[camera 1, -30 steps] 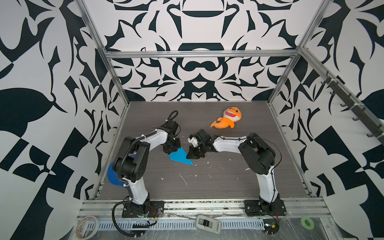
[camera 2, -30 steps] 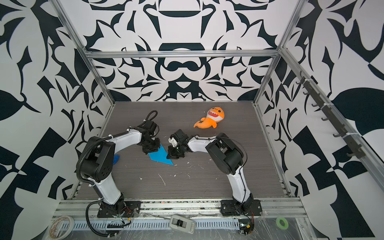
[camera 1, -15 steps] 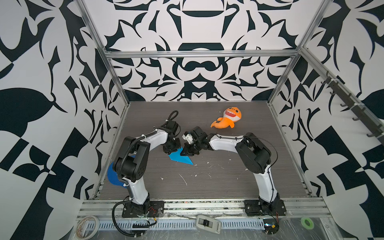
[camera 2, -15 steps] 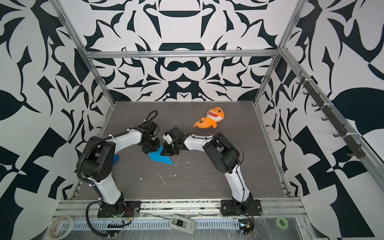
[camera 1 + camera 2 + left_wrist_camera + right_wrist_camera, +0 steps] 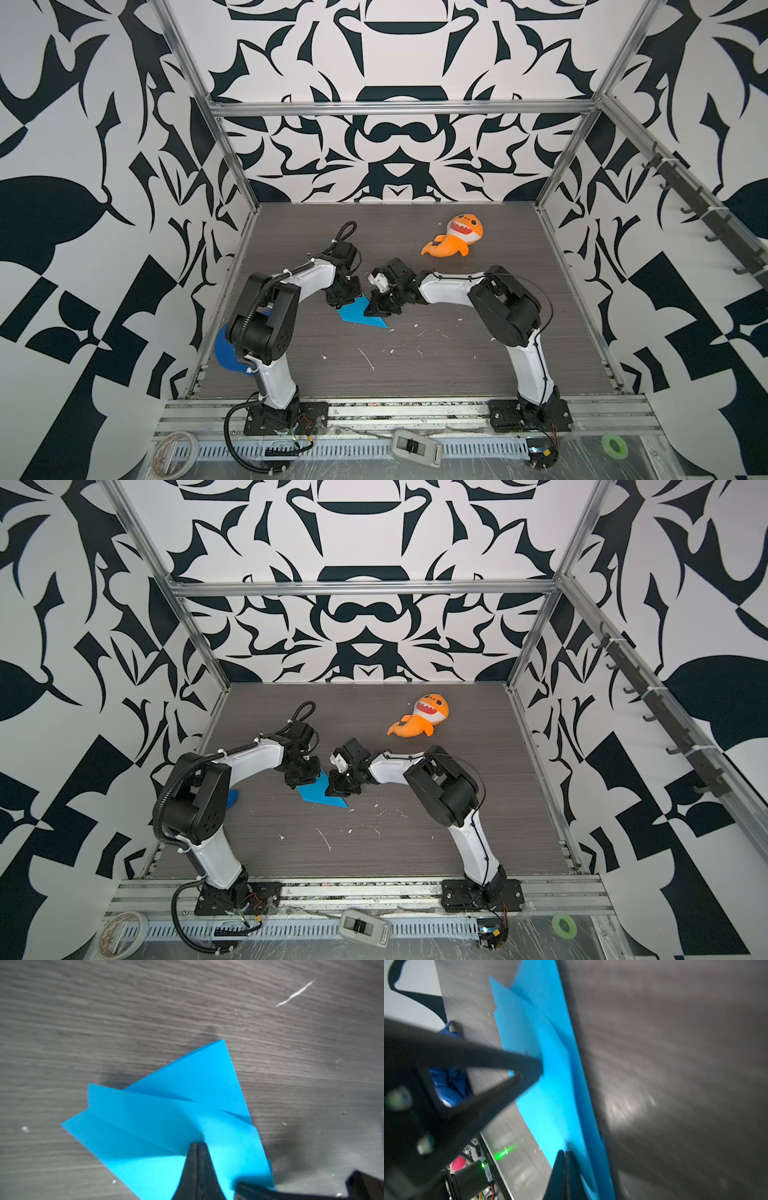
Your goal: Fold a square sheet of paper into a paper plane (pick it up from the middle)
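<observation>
While the bench (image 5: 457, 365) carries the part-folded square sheet of paper (image 5: 358, 316) near its middle, I judge a crease is being flattened. Its long axis slants across the bench, with the point toward the front right. The left hand (image 5: 344, 300) and right hand (image 5: 374, 308), both clenched on nothing, press on it. Next I need a steady slide along the fold.
</observation>
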`<action>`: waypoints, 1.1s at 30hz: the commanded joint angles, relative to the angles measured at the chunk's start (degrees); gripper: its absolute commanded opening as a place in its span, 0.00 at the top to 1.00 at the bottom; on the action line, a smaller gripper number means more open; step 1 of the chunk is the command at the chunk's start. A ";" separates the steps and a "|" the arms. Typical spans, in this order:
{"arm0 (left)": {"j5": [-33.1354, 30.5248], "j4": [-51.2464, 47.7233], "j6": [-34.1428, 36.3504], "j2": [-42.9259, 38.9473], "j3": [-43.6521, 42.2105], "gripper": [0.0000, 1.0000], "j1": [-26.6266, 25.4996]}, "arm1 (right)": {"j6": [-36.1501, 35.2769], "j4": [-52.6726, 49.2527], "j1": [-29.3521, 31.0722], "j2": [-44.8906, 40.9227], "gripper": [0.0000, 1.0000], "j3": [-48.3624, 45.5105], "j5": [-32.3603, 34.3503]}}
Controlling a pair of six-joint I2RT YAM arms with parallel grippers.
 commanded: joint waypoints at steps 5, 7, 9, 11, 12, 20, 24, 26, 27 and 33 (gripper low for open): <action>-2.93 -2.28 0.29 2.99 -2.26 0.97 0.15 | 1.97 -0.87 -1.59 -7.74 1.00 -11.52 4.11; -2.69 -2.16 0.31 2.91 -2.17 0.97 0.13 | 2.77 -0.40 -1.67 -9.27 1.00 -14.29 4.60; -2.45 -2.07 0.37 2.60 -2.06 0.97 0.20 | 4.10 1.57 -1.77 -10.84 1.00 -17.27 4.79; -2.00 -1.98 0.46 2.24 -1.65 0.97 0.15 | 4.96 4.52 -2.07 -13.47 1.00 -20.16 5.10; -1.59 -1.98 0.55 2.00 -1.26 0.96 0.14 | 4.75 5.17 -2.18 -14.60 1.00 -20.78 5.53; 7.06 2.97 -3.05 -9.17 0.28 0.76 0.14 | -4.60 6.26 -2.31 -20.18 1.00 -17.66 8.04; 5.44 7.48 -8.17 -17.05 -4.66 0.60 0.46 | -7.32 7.52 -2.28 -21.71 0.92 -17.17 12.12; 5.55 10.94 -11.89 -20.86 -9.28 0.50 1.36 | -8.01 8.04 -2.32 -21.92 0.79 -16.73 13.94; 6.52 13.24 -13.24 -22.43 -11.64 0.46 1.89 | -8.32 7.47 -2.30 -21.45 0.76 -16.02 14.18; 14.53 30.91 -21.00 -28.54 -25.32 0.22 5.43 | -9.82 6.91 -2.25 -18.61 0.54 -12.82 12.17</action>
